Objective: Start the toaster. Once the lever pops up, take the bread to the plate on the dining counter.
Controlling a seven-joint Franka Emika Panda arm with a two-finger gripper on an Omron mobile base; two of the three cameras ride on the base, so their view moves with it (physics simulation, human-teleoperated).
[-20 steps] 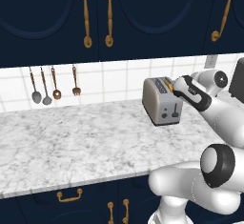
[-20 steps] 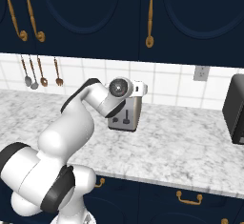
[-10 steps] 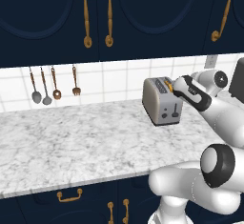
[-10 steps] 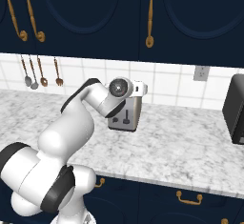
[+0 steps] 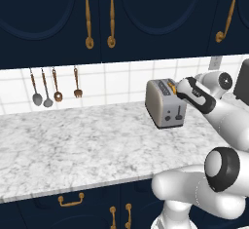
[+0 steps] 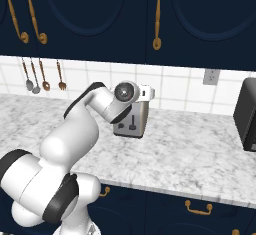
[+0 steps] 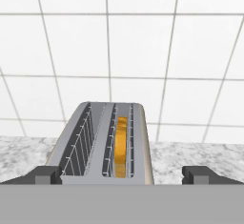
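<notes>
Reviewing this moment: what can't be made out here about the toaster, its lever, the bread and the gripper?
- Lever height: on the toaster end face in the left base view, too small to tell up from down.
- Bread: hand view shows just its edge in one slot; the slot walls hide the rest.
- Gripper: hand view shows the finger tips wide apart, but the lower edge cuts off whether they touch the toaster.
- Appliance: cut by the right base view's edge.

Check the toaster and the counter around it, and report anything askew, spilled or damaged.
Nothing stands out. The toaster stands upright and square on the marble counter, with no crumbs or spills showing. The bread sits straight in one slot; the other slot is empty. The hand is at the toaster's near end, fingers spread wide.
</notes>
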